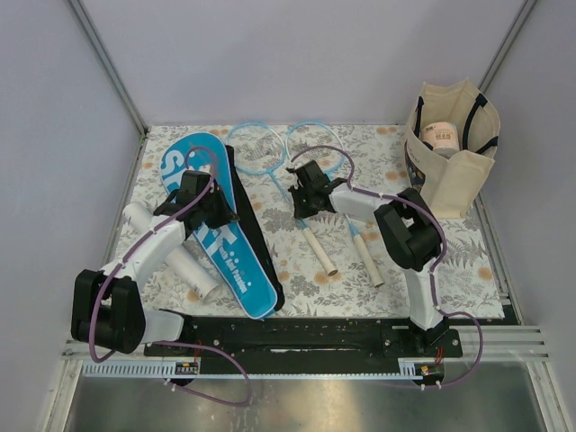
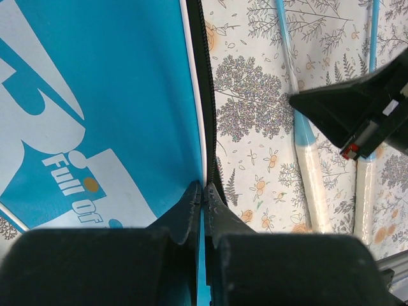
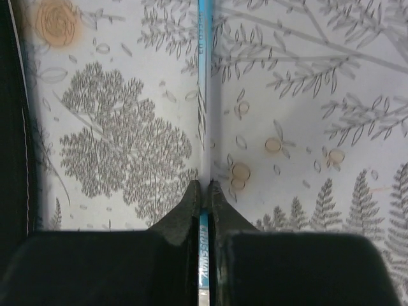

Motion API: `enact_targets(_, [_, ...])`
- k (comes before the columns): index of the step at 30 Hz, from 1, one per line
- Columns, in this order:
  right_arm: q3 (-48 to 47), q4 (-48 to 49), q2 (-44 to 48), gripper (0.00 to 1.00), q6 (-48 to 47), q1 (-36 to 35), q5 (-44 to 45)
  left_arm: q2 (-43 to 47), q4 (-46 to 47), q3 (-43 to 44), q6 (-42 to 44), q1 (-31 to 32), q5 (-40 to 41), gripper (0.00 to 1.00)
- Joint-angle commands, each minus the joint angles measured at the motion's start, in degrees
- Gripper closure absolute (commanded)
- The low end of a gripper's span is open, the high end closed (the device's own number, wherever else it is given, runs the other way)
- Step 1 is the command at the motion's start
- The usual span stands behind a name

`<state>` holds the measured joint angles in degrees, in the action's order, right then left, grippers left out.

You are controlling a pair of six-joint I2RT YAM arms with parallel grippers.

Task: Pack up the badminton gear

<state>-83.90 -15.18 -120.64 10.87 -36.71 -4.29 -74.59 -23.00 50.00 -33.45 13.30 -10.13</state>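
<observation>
Above the surface (image 1: 459, 270), the left claw (image 2: 204, 191) is pinching the blue cover (image 2: 95, 95) by its zipped edge. The right claw (image 3: 205, 188) is clamping a light-blue racket shaft (image 3: 204, 64) lying flat beside it, with open room toward the near right edge.

Blue-and-white cover (image 1: 236, 256), light-blue rackets (image 1: 318, 249), floral grey-and-orange tablecloth (image 1: 468, 270), beige tote (image 1: 459, 175)

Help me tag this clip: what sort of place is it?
Likely a lab test cell: plain grey walls in a metal frame, robot arms bolted to a rail.
</observation>
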Motion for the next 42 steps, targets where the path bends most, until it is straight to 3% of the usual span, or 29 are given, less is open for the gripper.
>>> enact_targets(1, [5.92,5.14,8.21,1.0,2.31,-0.12,-4.04,-0.38,1.3,3.0,1.54,-0.64,-0.95,1.0])
enact_targets(8, [15.68,9.73,18.76,1.0,4.33,-0.82,-7.48,-2.93,0.86,4.49,2.87,-1.52,-0.07,1.0])
enact_targets(23, [36.25,11.14,37.4,1.0,5.39,-4.16,-4.76,-7.33,2.08,7.48,1.99,-1.7,0.82,1.0])
enact_targets(32, [36.88,7.98,40.75,1.0,4.77,-11.54,-1.51,-7.41,6.65,5.38,2.95,-1.61,-5.77,1.0])
enact_targets(42, [34.07,9.29,40.4,1.0,6.18,-13.12,-2.03,-7.85,5.69,5.11,5.94,1.2,-10.52,1.0])
